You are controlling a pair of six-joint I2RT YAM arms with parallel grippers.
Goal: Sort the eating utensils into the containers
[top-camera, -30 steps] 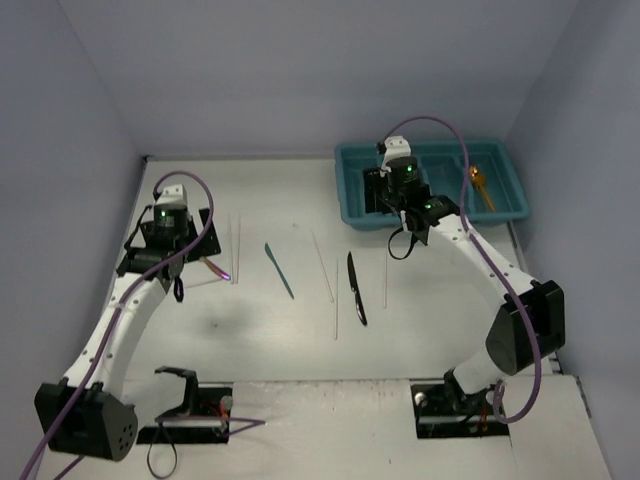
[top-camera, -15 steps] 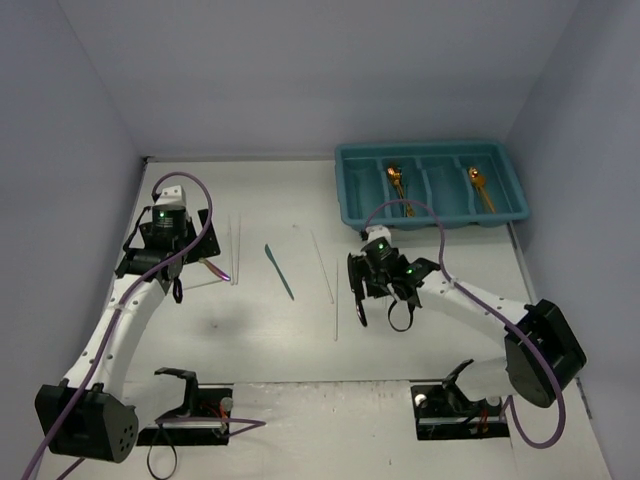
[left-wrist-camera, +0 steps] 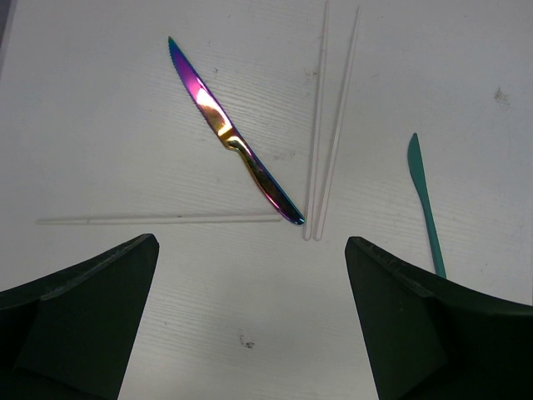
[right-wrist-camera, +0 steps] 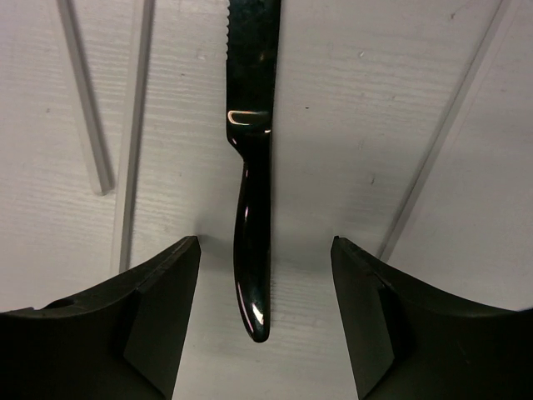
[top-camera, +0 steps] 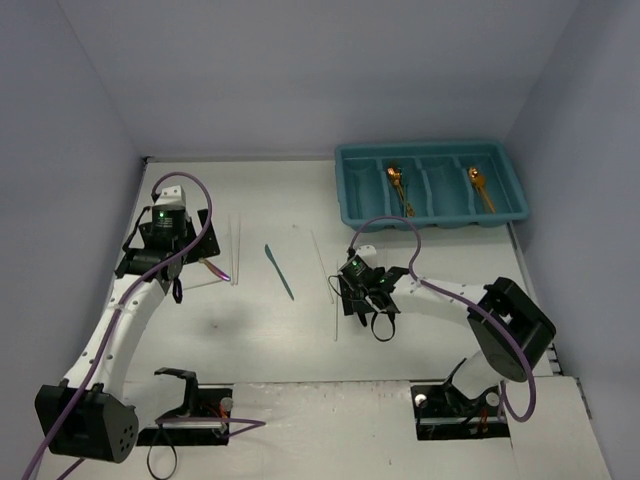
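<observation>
The teal tray (top-camera: 430, 148) stands at the back right with two gold spoons (top-camera: 398, 185) in separate compartments. My right gripper (top-camera: 357, 292) is open and low over the black knife (right-wrist-camera: 252, 242); the knife's handle lies between the two fingers (right-wrist-camera: 158, 292), untouched, and my right gripper (right-wrist-camera: 265, 258) straddles it. The top view hides most of this knife. My left gripper (top-camera: 178, 262) is open and empty (left-wrist-camera: 250, 250). An iridescent purple knife (left-wrist-camera: 233, 137) lies just ahead of it. A teal knife (top-camera: 280, 272) lies mid-table and also shows in the left wrist view (left-wrist-camera: 425, 204).
Thin white chopsticks lie scattered: a pair (left-wrist-camera: 329, 125) beside the iridescent knife, one (left-wrist-camera: 158, 220) crosswise, others (top-camera: 322, 265) left of the right gripper, and close on both sides of the black knife (right-wrist-camera: 129, 125). Grey walls enclose the table.
My right arm has swung from over the tray down to the table and now sits low over the black knife. The left arm has not moved.
</observation>
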